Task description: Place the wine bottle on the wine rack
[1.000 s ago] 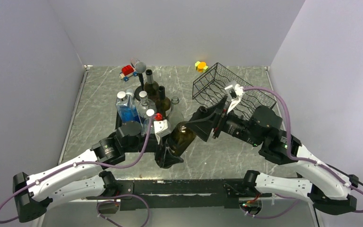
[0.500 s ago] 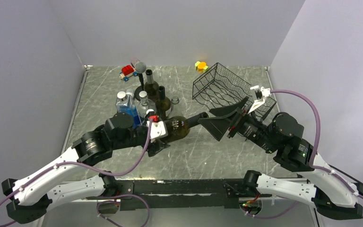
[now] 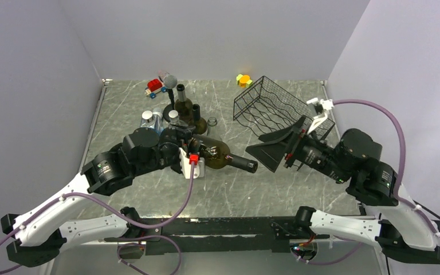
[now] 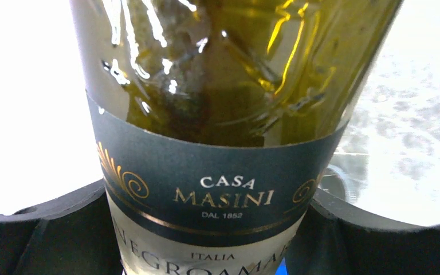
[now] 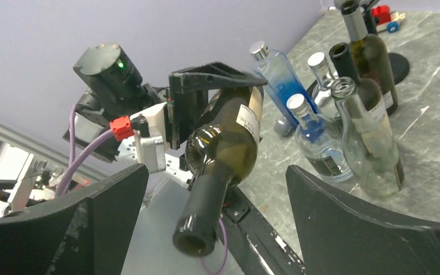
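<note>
The wine bottle [image 3: 224, 157] is dark olive glass with a dark-and-white label. It hangs level above the table, neck pointing right. My left gripper [image 3: 196, 153] is shut on its body; in the left wrist view the labelled bottle [image 4: 217, 143] fills the frame between the black fingers [image 4: 40, 229]. My right gripper [image 3: 262, 146] stands open just right of the bottle's mouth, touching nothing. In the right wrist view the bottle [image 5: 223, 149] points its mouth at the gap between the spread fingers [image 5: 372, 229]. The black wire wine rack [image 3: 266, 106] sits tilted at the back right, behind the right gripper.
Several upright bottles [image 3: 177, 117], among them a blue one [image 3: 150, 127], crowd behind the left gripper. A microphone [image 3: 168, 82] and a red toy car [image 3: 155, 86] stand at the back, with a yellow toy [image 3: 243, 79] near the rack. A clear glass bottle stands among the other bottles.
The right gripper let go of the bottle's neck, opened wide and drew back to the right. The left arm swung the bottle from a steep tilt to level, neck now pointing right.
</note>
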Controlling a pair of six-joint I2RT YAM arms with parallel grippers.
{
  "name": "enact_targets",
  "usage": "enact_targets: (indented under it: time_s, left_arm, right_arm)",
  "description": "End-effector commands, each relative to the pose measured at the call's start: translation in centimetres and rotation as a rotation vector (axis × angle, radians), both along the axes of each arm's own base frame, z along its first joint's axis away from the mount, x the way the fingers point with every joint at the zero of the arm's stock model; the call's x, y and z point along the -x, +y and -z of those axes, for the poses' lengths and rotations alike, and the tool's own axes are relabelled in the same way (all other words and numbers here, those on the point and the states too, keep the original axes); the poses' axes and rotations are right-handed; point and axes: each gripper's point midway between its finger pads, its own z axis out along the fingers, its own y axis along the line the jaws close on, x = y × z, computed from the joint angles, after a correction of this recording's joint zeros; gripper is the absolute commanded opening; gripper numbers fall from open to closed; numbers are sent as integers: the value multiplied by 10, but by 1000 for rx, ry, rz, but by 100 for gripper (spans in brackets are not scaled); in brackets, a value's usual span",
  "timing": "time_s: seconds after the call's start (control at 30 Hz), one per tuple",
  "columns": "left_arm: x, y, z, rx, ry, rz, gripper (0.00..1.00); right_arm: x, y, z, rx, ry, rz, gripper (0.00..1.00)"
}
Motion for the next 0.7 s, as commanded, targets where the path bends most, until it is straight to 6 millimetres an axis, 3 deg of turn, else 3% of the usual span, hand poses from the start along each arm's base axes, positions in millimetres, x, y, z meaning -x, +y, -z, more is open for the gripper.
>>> enact_targets:
  time_s: [0.0,0.1,0.3,0.4,0.67]
  left_arm:
    - [-15,-6,-98,97,-371,37,1]
    - [-27,-8,-105,28,-466,17,1]
    - [-41,-10,-126,-21,-565,-22,1]
    - [-48,-9,-123,-70,-587,-46,1]
    - [-53,-10,-110,-92,-597,-60,1]
  right_arm:
    - [4,22,22,146,69,-84,92]
    - [6,39,41,231,103,-145,87]
    - [5,54,73,353,150,-199,76]
    - [8,59,84,398,162,-237,70]
    - [6,68,109,480,188,-271,64]
